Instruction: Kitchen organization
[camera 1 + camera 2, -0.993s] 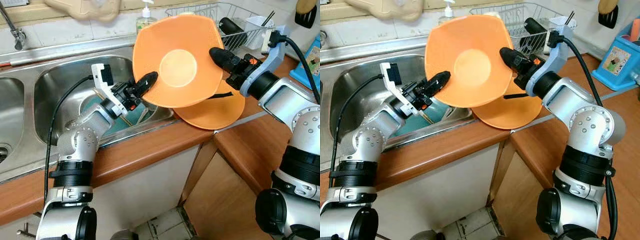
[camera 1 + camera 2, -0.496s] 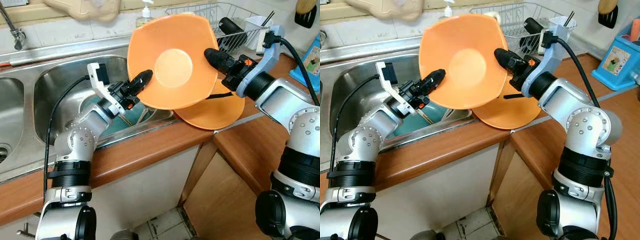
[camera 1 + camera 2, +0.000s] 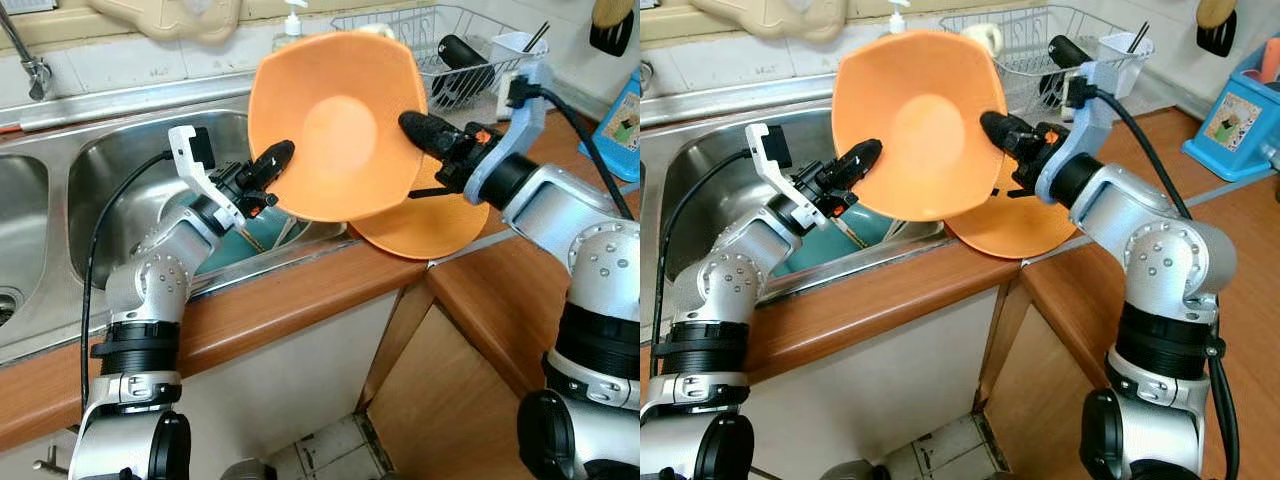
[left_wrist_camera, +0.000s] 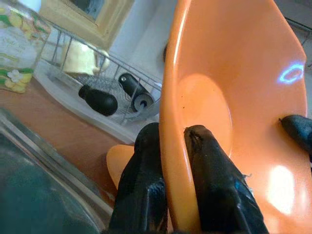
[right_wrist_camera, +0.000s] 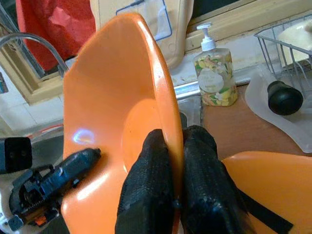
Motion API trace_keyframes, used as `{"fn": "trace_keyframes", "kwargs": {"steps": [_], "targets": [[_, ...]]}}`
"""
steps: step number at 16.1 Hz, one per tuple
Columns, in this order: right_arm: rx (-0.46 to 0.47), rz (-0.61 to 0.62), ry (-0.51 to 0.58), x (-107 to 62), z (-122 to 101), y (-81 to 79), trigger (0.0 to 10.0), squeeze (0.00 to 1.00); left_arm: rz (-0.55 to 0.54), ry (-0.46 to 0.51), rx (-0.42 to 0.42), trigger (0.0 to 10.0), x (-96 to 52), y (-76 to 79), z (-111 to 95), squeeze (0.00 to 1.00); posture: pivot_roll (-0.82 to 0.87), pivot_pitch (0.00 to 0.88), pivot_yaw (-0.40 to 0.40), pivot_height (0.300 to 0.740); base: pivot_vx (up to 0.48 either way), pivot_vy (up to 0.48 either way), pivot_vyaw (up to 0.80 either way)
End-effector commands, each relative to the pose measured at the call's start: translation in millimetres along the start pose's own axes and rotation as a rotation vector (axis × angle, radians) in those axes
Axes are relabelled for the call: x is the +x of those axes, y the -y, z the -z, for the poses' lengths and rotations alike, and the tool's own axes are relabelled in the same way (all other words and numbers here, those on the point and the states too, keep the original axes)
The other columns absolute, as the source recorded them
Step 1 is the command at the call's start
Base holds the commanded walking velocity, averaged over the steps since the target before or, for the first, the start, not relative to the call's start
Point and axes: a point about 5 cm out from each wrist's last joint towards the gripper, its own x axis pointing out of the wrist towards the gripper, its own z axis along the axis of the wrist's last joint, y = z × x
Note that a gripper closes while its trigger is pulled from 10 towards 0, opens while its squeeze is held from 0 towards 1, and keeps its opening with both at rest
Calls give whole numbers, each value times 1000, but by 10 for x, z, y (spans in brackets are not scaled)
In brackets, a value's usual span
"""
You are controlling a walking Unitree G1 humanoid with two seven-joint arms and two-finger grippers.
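An orange bowl (image 3: 335, 125) is held tilted in the air above the right end of the steel sink (image 3: 120, 170), its hollow facing the camera. The left gripper (image 3: 272, 163) pinches the bowl's left rim, its jaws closed on the thin edge with one finger (image 4: 146, 185) behind the wall and the other inside. The right gripper (image 3: 420, 132) clamps the opposite rim the same way, jaws closed on it. Beneath and slightly to the right, a second orange dish (image 3: 425, 225) lies on the wooden counter (image 3: 300, 295), partly hidden by the raised bowl. Behind them stands a wire dish rack (image 3: 440, 40) holding dark rounded items, possibly utensil handles. A soap dispenser (image 5: 214, 80) stands at the back edge beside the sink. Something teal (image 3: 225, 250) lies in the sink basin under the left arm.
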Motion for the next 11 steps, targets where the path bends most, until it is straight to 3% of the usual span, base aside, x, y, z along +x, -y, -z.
{"fn": "trace_keyframes", "kwargs": {"steps": [1, 2, 7, 8, 11], "targets": [[-39, -26, 37, -22, -59, -71, 7333, 0, -28, 5, 58, 0, 46, 3, -37, 0, -154, 0, 18, 740, 0, 0, 0], [-47, -17, 32, -19, -44, -68, 10000, 0, -44, 24, 66, 0, 49, -8, -69, 0, -154, 0, 18, 740, 0, 0, 0], [-83, 18, 44, -6, 7, -44, 10000, 0, -102, 108, 99, 0, 32, -40, -233, 0, -147, 0, 14, 740, 0, 0, 0], [-82, 6, 44, -5, 8, -52, 10000, 1000, -105, 124, 100, 0, 41, -31, -258, 0, -147, 0, 14, 740, 0, 0, 0], [-100, -5, 44, -6, 9, -65, 10000, 1000, -95, 171, 84, 0, 56, 2, -313, 0, -147, 0, 14, 740, 0, 0, 0]]}}
